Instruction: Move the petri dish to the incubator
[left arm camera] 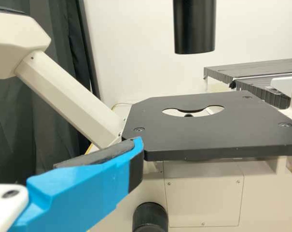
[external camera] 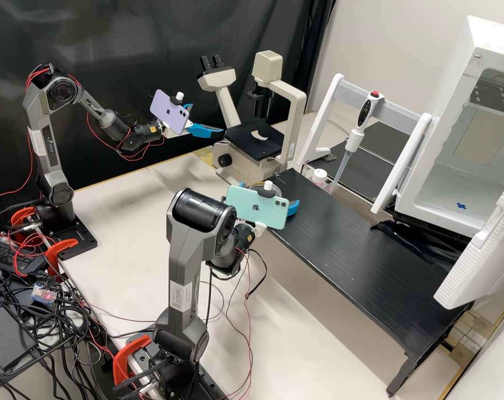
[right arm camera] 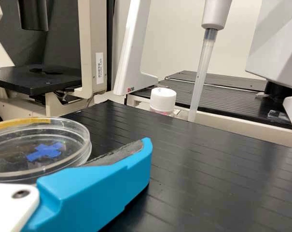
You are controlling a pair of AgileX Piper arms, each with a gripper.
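Dish [right arm camera: 20,145], clear, round and marked with a blue cross [right arm camera: 45,152], is sitting between the two blue fingers of the right pincer [external camera: 271,194]. Clamping state: fingers are closing on the dish from opposite sides, its rim touching the pad seen in the right wrist view. High view is serving as clock face below.

Dish position: lying near clock centre, beside the near corner of the black slatted counter [external camera: 352,244]. Teal phone [external camera: 257,207] is partly covering it in the high view. Right arm [external camera: 188,266] is rising from its base at 7 o'clock.

Left arm [external camera: 46,128] is standing with its base near 9 o'clock and carrying a purple phone [external camera: 170,111]. Left pincer [external camera: 207,119] is hovering at 11 o'clock, just beside the microscope stage [external camera: 256,140]; its fingers are standing apart, holding nothing.

Surroundings: microscope [external camera: 297,111] is standing at 12 o'clock. At about 2 o'clock a pipette [external camera: 354,141] is hanging tip down from a white rack [external camera: 317,126], with a white-capped bottle [external camera: 319,176] sitting at 7 o'clock from it. Incubator [external camera: 429,186] is standing between 2 and 3 o'clock, its door [external camera: 477,266] hanging open towards 3 to 4 o'clock; a blue marker [external camera: 461,205] is lying on its inner floor. Dish is lying outside the incubator, well apart from it. Tangled cables [external camera: 55,319] are trailing at 8 o'clock beside the pale counter [external camera: 124,205].
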